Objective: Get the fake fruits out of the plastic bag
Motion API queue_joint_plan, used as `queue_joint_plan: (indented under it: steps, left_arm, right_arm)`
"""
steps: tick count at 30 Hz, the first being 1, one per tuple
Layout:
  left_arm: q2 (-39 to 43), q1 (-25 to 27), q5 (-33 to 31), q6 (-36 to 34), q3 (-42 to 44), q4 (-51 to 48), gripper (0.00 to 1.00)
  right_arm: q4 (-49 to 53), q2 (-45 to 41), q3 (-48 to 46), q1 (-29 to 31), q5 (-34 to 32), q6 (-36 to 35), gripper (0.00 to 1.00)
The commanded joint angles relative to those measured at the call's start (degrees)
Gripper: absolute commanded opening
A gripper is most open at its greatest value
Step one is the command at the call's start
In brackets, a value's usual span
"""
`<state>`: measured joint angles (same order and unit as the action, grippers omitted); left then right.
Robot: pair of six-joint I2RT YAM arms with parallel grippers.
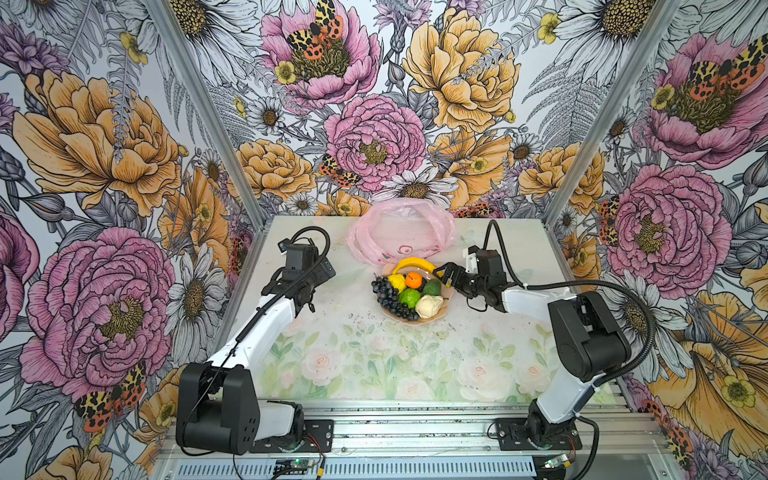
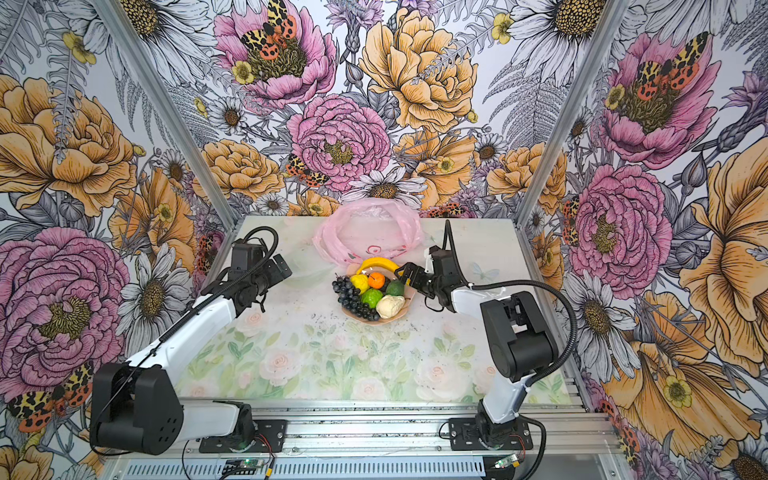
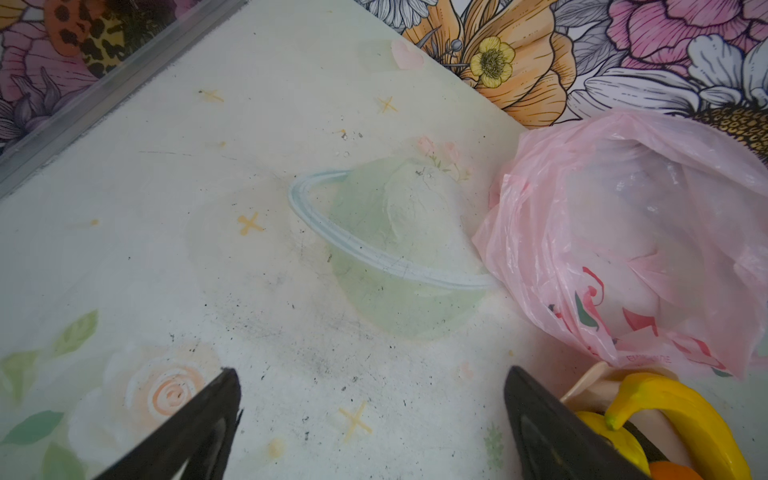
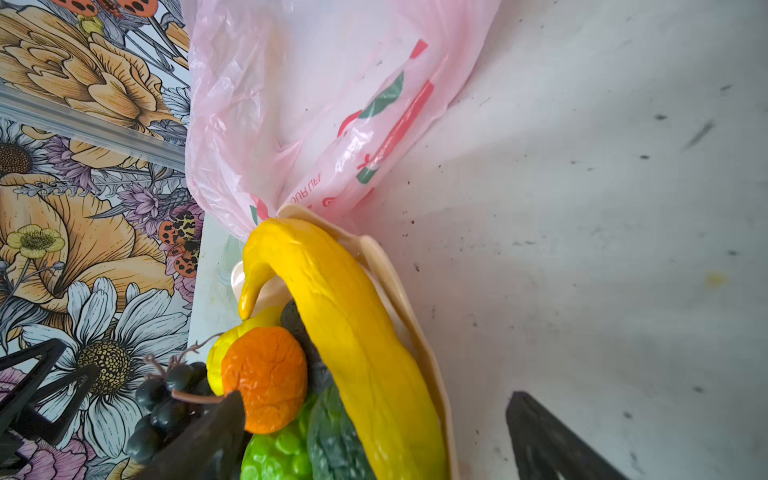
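The pink plastic bag lies slumped at the back of the table, and no fruit shows through it. The fake fruits sit piled in a bowl just in front of it: banana, grapes, lemon, orange, avocado, lime and a cream lumpy piece. My right gripper is open over the bowl's right rim, its jaws wide either side of the banana without touching it. My left gripper hangs open and empty over bare table, left of the bag.
The peach petal-edged bowl touches the bag's front edge. The flowered back wall stands right behind the bag, and aluminium posts mark the back corners. The printed tablecloth stretches forward to the arm bases.
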<state>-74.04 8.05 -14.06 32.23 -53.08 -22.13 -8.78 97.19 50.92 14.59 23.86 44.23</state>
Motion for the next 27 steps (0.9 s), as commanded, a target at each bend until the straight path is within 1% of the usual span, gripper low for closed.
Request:
queue_joint_plan:
  steps: [1, 4, 5, 6, 8, 9, 10, 11, 12, 14, 15, 16, 18, 20, 21, 22, 23, 24, 26, 27]
  left_arm:
    - [4.69, 0.69, -7.0, 2.39, 1.54, 4.29, 0.99]
    - [6.6, 1.31, -11.9, 2.21, 3.7, 7.76, 0.99]
    - [7.4, 1.82, -14.03, 1.84, 4.99, 9.74, 0.99]
    - [8.54, 2.8, -17.63, 0.66, 7.36, 13.62, 0.99]
    - [10.82, 4.95, -23.61, -6.64, 14.91, 28.0, 0.99]
    - [11.52, 5.73, -26.89, -11.42, 19.16, 36.95, 0.99]
    - [11.65, 5.99, -28.16, -15.51, 22.7, 44.56, 0.99]
    - [11.49, 5.89, -28.48, -19.18, 24.35, 48.9, 0.99]
    - [10.71, 5.77, -29.31, -22.28, 24.82, 50.35, 0.99]
    - [8.64, 4.89, -30.66, -25.84, 23.94, 49.58, 0.99]
    - [7.53, 4.23, -30.69, -26.7, 24.22, 50.13, 0.99]
    - [6.59, 3.19, -29.29, -27.32, 25.38, 52.34, 0.99]
    - [4.25, 1.27, -24.75, -29.5, 30.04, 62.38, 0.99]
    - [0.5, 0.27, -22.44, -33.08, 33.96, 72.88, 0.99]
    - [-0.5, 0.21, -21.87, -34.97, 34.47, 75.08, 0.99]
    - [0.74, 0.71, -19.44, -35.12, 33.43, 70.49, 0.99]
    - [1.1, 0.66, -16.65, -35.83, 32.85, 68.91, 0.99]
    - [0.0, 0.88, -16.21, -36.89, 32.64, 70.08, 0.99]
    - [-1.43, 1.41, -16.08, -36.69, 31.58, 67.15, 0.99]
    - [-2.67, 1.33, -15.28, -36.64, 31.74, 67.73, 0.99]
  right_arm:
    - [4.27, -7.7, -0.63, -0.71, -4.7, -3.94, 0.99]
    - [9.4, -13.42, -0.21, -1.01, -8.67, -7.21, 0.99]
    - [10.69, -15.08, -0.14, -1.13, -10.33, -8.12, 1.0]
    - [11.71, -17.09, -0.29, -1.27, -12.39, -9.17, 0.99]
    - [12.29, -20.68, -1.71, -1.75, -17.16, -10.78, 0.99]
    - [12.29, -22.76, -2.69, -2.05, -20.16, -11.52, 0.99]
    - [12.29, -24.49, -3.6, -2.45, -23.15, -12.35, 0.99]
    - [12.29, -25.79, -4.24, -3.06, -24.99, -13.12, 1.0]
    - [12.29, -26.98, -4.8, -3.73, -26.74, -14.11, 1.0]
    - [12.1, -28.71, -5.46, -4.95, -29.18, -15.88, 0.99]
    - [11.75, -29.5, -6.03, -5.15, -32.21, -17.15, 0.99]
    - [10.6, -30.08, -6.8, -5.29, -35.21, -18.86, 1.0]
    - [5.87, -30.71, -9.56, -5.49, -38.54, -23.89, 0.99]
    - [-1.62, -30.34, -13.34, -6.21, -37.0, -28.92, 1.0]
    - [-4.79, -30.0, -15.1, -6.63, -36.01, -30.7, 1.0]
    - [-7.16, -29.47, -16.49, -6.85, -36.43, -31.26, 1.0]
    - [-9.16, -28.94, -17.72, -7.02, -36.84, -31.64, 0.99]
    - [-11.53, -28.02, -19.02, -7.03, -37.38, -32.48, 1.0]
    - [-15.39, -25.83, -21.02, -7.12, -40.16, -33.79, 0.99]
    - [-15.96, -25.12, -21.21, -7.32, -42.27, -34.65, 1.0]
